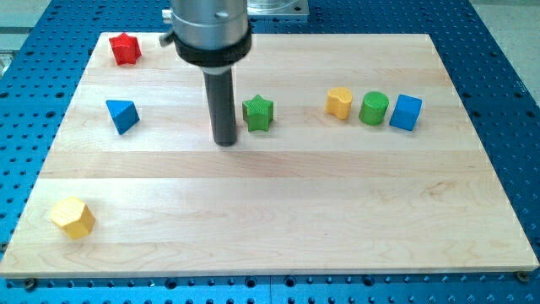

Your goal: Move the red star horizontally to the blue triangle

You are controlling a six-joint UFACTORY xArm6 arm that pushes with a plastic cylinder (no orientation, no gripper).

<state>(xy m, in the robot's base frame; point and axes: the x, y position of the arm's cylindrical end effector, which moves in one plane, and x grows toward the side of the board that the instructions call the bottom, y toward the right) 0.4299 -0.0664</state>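
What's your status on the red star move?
My tip down mid-board, just left of the green star. Red star untouched at the view's top left, above the blue triangle. Nothing between tip and red star.

A pale wooden board (278, 228) of joined planks is lying flat, its grain running from the view's left to the view's right. A blue perforated metal table (498, 51) is showing beyond all four edges of the board, its holes set in a regular grid. Even, diffuse light is falling across the surface, casting only soft, short shadows.
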